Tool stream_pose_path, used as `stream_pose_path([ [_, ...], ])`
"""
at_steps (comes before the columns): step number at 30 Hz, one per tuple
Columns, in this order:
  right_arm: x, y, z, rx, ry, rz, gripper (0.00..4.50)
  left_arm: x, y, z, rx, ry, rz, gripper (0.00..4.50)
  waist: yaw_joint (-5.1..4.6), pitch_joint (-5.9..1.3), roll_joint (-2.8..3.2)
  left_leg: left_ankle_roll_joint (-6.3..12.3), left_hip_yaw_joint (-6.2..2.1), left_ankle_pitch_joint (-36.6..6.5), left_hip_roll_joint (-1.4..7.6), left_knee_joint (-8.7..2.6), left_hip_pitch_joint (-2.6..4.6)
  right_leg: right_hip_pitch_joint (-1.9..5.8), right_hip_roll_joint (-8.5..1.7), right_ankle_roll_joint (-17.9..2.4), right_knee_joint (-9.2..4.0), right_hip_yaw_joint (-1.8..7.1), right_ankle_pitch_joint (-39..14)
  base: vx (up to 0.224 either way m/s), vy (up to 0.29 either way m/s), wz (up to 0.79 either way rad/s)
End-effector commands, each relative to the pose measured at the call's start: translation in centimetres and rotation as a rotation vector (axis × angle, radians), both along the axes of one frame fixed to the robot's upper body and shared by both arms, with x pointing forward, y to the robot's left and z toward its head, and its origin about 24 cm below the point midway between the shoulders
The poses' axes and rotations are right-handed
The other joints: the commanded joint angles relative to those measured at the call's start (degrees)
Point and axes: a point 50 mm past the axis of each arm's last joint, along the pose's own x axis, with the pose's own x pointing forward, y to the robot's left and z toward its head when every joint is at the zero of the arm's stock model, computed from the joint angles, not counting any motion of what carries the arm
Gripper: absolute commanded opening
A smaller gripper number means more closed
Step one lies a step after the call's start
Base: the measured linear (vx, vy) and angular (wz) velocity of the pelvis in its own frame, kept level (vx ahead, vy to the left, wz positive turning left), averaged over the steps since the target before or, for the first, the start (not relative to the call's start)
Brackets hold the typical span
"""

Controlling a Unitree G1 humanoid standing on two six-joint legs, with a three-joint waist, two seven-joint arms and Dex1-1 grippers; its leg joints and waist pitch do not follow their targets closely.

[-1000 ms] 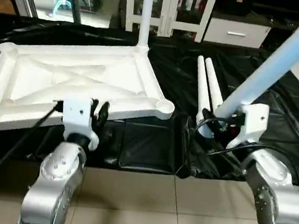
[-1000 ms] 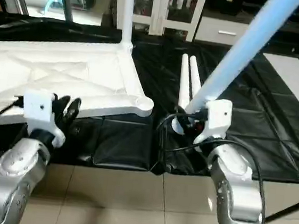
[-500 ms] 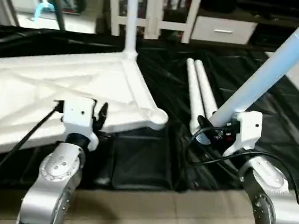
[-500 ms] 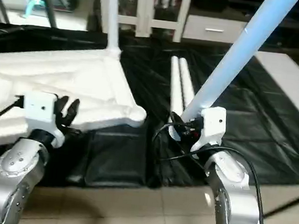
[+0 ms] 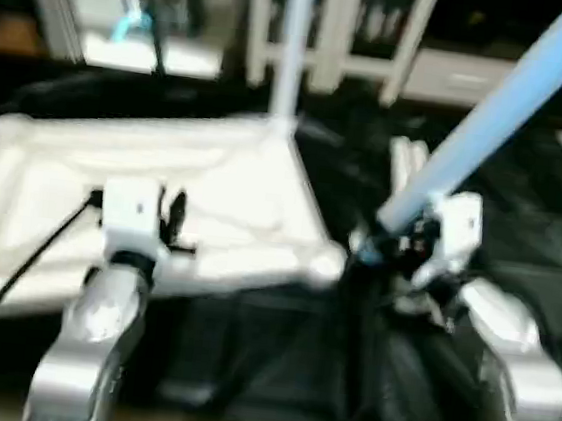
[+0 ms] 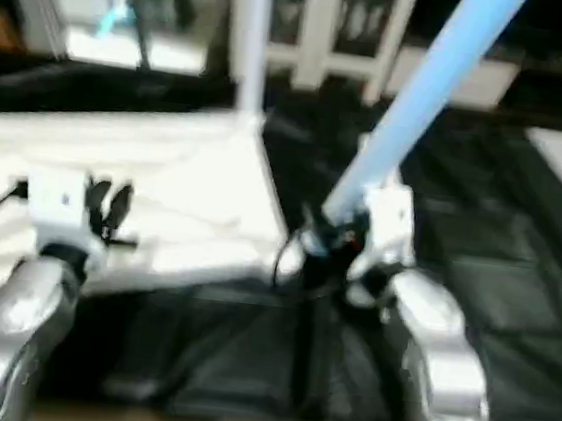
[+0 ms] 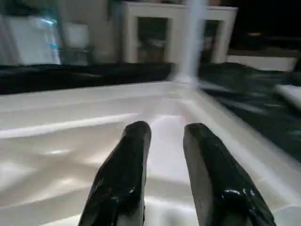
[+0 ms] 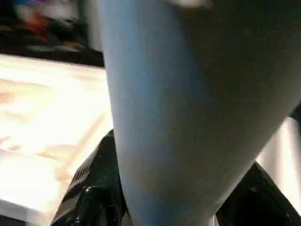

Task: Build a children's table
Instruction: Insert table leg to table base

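Note:
The white tabletop (image 5: 235, 166) lies underside up on the black sheet. One white leg (image 5: 294, 51) stands upright in its far right corner socket. My right gripper (image 5: 404, 239) is shut on another long leg (image 5: 492, 112), which tilts up to the right. That leg's lower end hangs just right of the near right corner socket (image 5: 328, 264). In the right wrist view this leg (image 8: 188, 94) sits between my black fingers (image 8: 89, 188). My left gripper (image 5: 170, 217) hovers over the tabletop's near rim, open and empty. The left wrist view shows its fingers (image 7: 127, 165) above the ribbed underside (image 7: 56, 127).
A black sheet (image 5: 524, 196) covers the work area. More white legs (image 5: 404, 158) lie on it behind the held leg. A white cabinet (image 5: 381, 20) stands at the back. A black cable (image 5: 23, 274) runs down from my left wrist.
The camera has shifted. My right gripper has carried the leg's lower end left, closer to the near right corner socket. The left gripper has moved too, but stays over the tabletop.

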Motion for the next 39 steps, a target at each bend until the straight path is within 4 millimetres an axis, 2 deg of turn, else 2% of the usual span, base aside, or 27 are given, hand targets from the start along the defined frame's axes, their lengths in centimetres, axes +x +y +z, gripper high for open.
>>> stream_pose_path([
  [1, 0.4, 0.2, 1.2, 0.017, -0.060, -0.004, 1.88, 0.0, 0.3, 0.5, 0.000, -0.023, -0.008, 1.42, 2.18, -2.73, -1.97, 0.58, 0.60, 8.5, -1.83, 3.00, -9.39, 11.00, -6.76, -9.2, -9.15, 8.35, 12.1, 0.144, -0.049, 0.13],
  [2, 0.5, -0.1, 1.4, 0.021, -0.064, -0.012, 1.88, 0.1, -0.1, 0.3, -0.004, -0.012, -0.050, 1.42, 1.97, -1.78, -1.23, -1.96, 0.11, 14.6, -0.66, 1.36, -8.77, 8.96, -7.71, -9.8, -9.77, 5.78, 24.9, 0.109, -0.042, 0.01],
  [3, 0.5, -0.2, 1.4, 0.021, -0.064, -0.016, 1.88, 0.1, -0.2, 0.3, -0.005, -0.013, -0.075, 1.42, 2.03, -2.01, -0.03, -2.94, -0.59, 18.8, 0.78, -0.25, -8.99, 8.24, -8.18, -10.9, -9.62, 4.70, 28.4, 0.094, -0.010, -0.11],
  [4, 0.5, -0.3, 1.4, 0.028, -0.060, -0.019, 1.88, 0.1, -0.4, 0.3, -0.004, -0.012, -0.102, 1.42, 2.14, -1.63, 1.69, -3.22, -0.82, 24.4, 2.27, -4.67, -8.99, 6.94, -6.16, -10.5, -10.56, 0.82, 23.3, 0.094, -0.010, -0.11],
  [5, 0.5, -0.3, 1.4, 0.030, -0.059, -0.020, 1.88, 0.1, -0.4, 0.3, -0.004, -0.013, -0.108, 1.42, 2.70, -1.39, 3.14, -2.08, -1.17, 23.5, 3.82, -6.94, -8.09, 6.21, -5.43, -8.9, -11.18, -0.09, 18.1, 0.088, 0.030, -0.08],
  [6, 0.4, -0.4, 1.3, 0.045, -0.051, -0.022, 1.88, 0.0, -0.4, 0.2, -0.002, -0.017, -0.141, 1.42, 1.34, -0.86, 5.37, 1.53, -3.48, 19.0, 9.15, -10.56, -8.08, 6.68, -3.07, -5.2, -8.30, -2.18, 12.3, 0.078, 0.065, -0.11],
  [7, 0.3, -0.4, 1.3, 0.064, -0.042, -0.015, 1.88, -0.1, -0.4, 0.1, -0.007, -0.010, -0.174, 1.42, 0.34, -1.51, 6.24, 6.16, -5.56, 19.7, 11.89, -11.11, -7.31, 5.02, -2.00, -4.6, -4.81, -2.52, 10.6, 0.078, 0.065, -0.11],
  [8, 0.2, -0.3, 1.4, 0.088, -0.044, 0.001, 1.88, -0.2, -0.6, 0.0, -0.006, 0.002, -0.239, 1.69, 0.78, -2.87, 6.16, 10.83, -5.98, 27.2, 11.96, -9.94, -5.08, 3.01, -3.47, -4.0, -4.23, -1.36, 10.3, 0.058, 0.061, -0.14],
  [9, -0.1, -0.1, 1.6, 0.113, -0.047, 0.042, 1.88, -0.6, -1.1, -0.1, -0.032, 0.030, -0.389, 1.76, 0.78, -3.02, 5.74, 11.29, -5.81, 29.8, 11.17, -9.73, -5.10, 2.88, -3.74, -3.7, -4.84, -1.10, 11.7, 0.000, 0.000, 0.00],
  [10, -0.2, 0.0, 1.7, 0.116, -0.049, 0.061, 1.88, -0.8, -1.3, -0.1, -0.034, 0.040, -0.452, 1.76, 1.57, -2.62, 5.00, 9.86, -4.29, 28.6, 10.01, -9.62, -6.12, 3.05, -5.37, -4.3, -6.53, -0.15, 13.5, 0.000, 0.000, 0.00],
  [11, -0.2, 0.0, 1.7, 0.116, -0.049, 0.061, 1.88, -0.8, -1.3, -0.1, -0.034, 0.040, -0.452, 1.76, 1.70, -2.55, 4.52, 8.19, -3.39, 24.8, 9.15, -9.60, -7.14, 3.95, -6.61, -5.4, -7.34, 0.27, 14.8, 0.000, 0.000, 0.00],
  [12, -0.2, 0.1, 1.8, 0.106, -0.054, 0.078, 1.88, -1.1, -1.4, -0.2, 0.017, 0.056, -0.572, 1.81, 2.49, -2.64, 3.56, 4.90, -1.07, 17.4, 7.24, -9.47, -9.34, 6.31, -8.20, -6.8, -8.23, 0.32, 18.5, -0.058, 0.033, -0.11],
  [13, -0.1, 0.1, 1.8, 0.103, -0.055, 0.078, 1.88, -1.1, -1.4, -0.2, 0.028, 0.060, -0.593, 1.81, 3.67, -2.14, 3.40, 1.98, 0.32, 9.5, 7.00, -9.59, -8.83, 5.88, -8.52, -6.9, -9.63, 0.14, 13.6, -0.058, 0.033, -0.11],
  [14, 0.0, 0.0, 1.8, 0.091, -0.062, 0.087, 1.88, -1.2, -1.2, -0.6, 0.077, 0.092, -0.687, 1.95, 3.61, -1.92, 3.40, 0.95, 0.67, 6.2, 7.29, -9.88, -8.31, 5.52, -8.13, -7.4, -9.99, 0.05, 9.5, -0.062, 0.020, -0.03],
  [16, 0.4, 0.1, 2.0, 0.096, -0.077, 0.107, 1.88, -0.8, -0.5, -1.0, 0.108, 0.142, -0.785, 2.19, 2.44, -0.94, 4.49, -4.47, 0.54, -7.4, 8.42, -11.83, -7.44, 4.26, -5.71, -8.7, -10.16, -0.73, -9.3, -0.060, 0.023, -0.04],
  [17, 0.5, 0.2, 2.0, 0.100, -0.081, 0.110, 1.88, -0.6, -0.4, -1.1, 0.111, 0.152, -0.805, 2.18, 2.08, -0.74, 4.55, -6.43, 0.25, -11.8, 8.60, -12.35, -7.25, 3.93, -5.41, -8.4, -9.98, -0.76, -12.7, -0.079, 0.038, -0.12],
  [18, 0.7, 0.4, 2.3, 0.139, -0.105, 0.133, 1.88, -0.3, 0.1, -1.3, 0.133, 0.180, -0.850, 2.26, 1.77, -0.69, 5.35, -10.66, -0.12, -20.5, 8.40, -12.60, -6.52, 3.14, -5.61, -7.5, -10.09, -0.62, -17.6, -0.098, 0.040, -0.08],
  [19, 1.1, 0.6, 2.6, 0.171, -0.141, 0.167, 1.88, 0.1, 0.8, -1.6, 0.155, 0.227, -0.908, 2.42, 1.46, -0.50, 5.02, -12.94, 0.07, -26.7, 7.88, -12.34, -5.66, 1.91, -6.00, -6.5, -10.88, -0.27, -22.0, -0.098, 0.040, -0.08],
  [20, 1.2, 0.7, 2.6, 0.164, -0.146, 0.182, 1.88, 0.3, 1.0, -1.6, 0.159, 0.248, -0.928, 2.57, 1.37, -0.55, 5.04, -13.58, -0.09, -27.8, 7.72, -12.19, -5.64, 1.95, -6.33, -6.0, -11.07, -0.16, -23.2, -0.095, 0.040, -0.07],
  [21, 1.4, 0.8, 2.4, 0.162, -0.120, 0.212, 1.88, 0.7, 1.5, -1.7, 0.174, 0.263, -0.938, 2.62, 1.25, -0.51, 5.13, -13.61, -0.34, -27.2, 7.71, -12.31, -6.31, 2.57, -6.89, -5.7, -11.30, -0.13, -23.8, -0.075, 0.050, -0.15],
  [29, 2.8, 1.0, 2.7, 0.144, -0.037, 0.405, 1.88, 3.3, 3.9, -1.0, 0.276, 0.318, -0.969, 3.02, 0.29, 0.26, 5.79, -13.89, -0.60, -27.3, 7.71, -14.10, -7.42, 2.63, -6.35, -6.7, -10.37, -0.90, -13.9, -0.051, 0.054, -0.19],
  [31, 2.8, 0.9, 2.4, 0.122, -0.021, 0.456, 1.88, 4.0, 3.7, -1.0, 0.264, 0.319, -0.973, 3.02, 0.25, 0.36, 4.26, -12.08, -0.12, -26.7, 7.56, -13.14, -6.82, 2.15, -7.47, -7.4, -11.20, -0.55, -19.1, -0.026, 0.051, -0.12],
  [33, 2.7, 0.9, 2.1, 0.114, -0.013, 0.472, 1.88, 4.3, 3.3, -1.2, 0.241, 0.322, -0.979, 3.02, 0.49, 0.65, 4.49, -10.80, -0.12, -23.9, 7.67, -12.08, -6.80, 2.04, -8.79, -7.9, -11.88, -0.16, -23.3, 0.000, 0.000, 0.00],
  [35, 2.7, 1.2, 1.8, 0.117, 0.003, 0.475, 1.88, 4.2, 2.6, -1.0, 0.162, 0.323, -1.007, 3.02, 0.27, 0.55, 4.92, -11.27, -0.56, -23.8, 8.17, -12.93, -7.39, 2.57, -8.07, -7.9, -11.27, -0.60, -21.2, -0.001, 0.020, -0.10],
  [37, 2.8, 1.4, 1.7, 0.107, 0.008, 0.479, 1.88, 4.0, 2.1, -0.7, 0.097, 0.319, -1.043, 3.02, -0.34, -0.20, 4.79, -13.23, -0.53, -26.7, 8.27, -14.37, -7.47, 2.64, -6.44, -8.7, -9.71, -1.35, -11.7, 0.004, 0.044, -0.22],
  [38, 3.0, 1.4, 1.6, 0.097, 0.007, 0.477, 1.88, 3.7, 1.8, -0.6, 0.053, 0.321, -1.077, 3.02, -0.40, -0.44, 4.25, -12.88, -0.32, -25.8, 8.16, -14.33, -7.46, 2.62, -6.48, -9.0, -9.64, -1.39, -10.2, 0.010, 0.036, -0.19],
  [39, 3.4, 1.2, 1.4, 0.082, 0.003, 0.459, 1.88, 3.6, 1.3, -0.6, 0.027, 0.312, -1.085, 3.02, -0.22, -0.18, 4.37, -12.28, 0.20, -24.2, 7.85, -13.94, -7.44, 2.18, -7.07, -10.0, -9.87, -1.17, -9.4, 0.000, 0.000, 0.00],
])
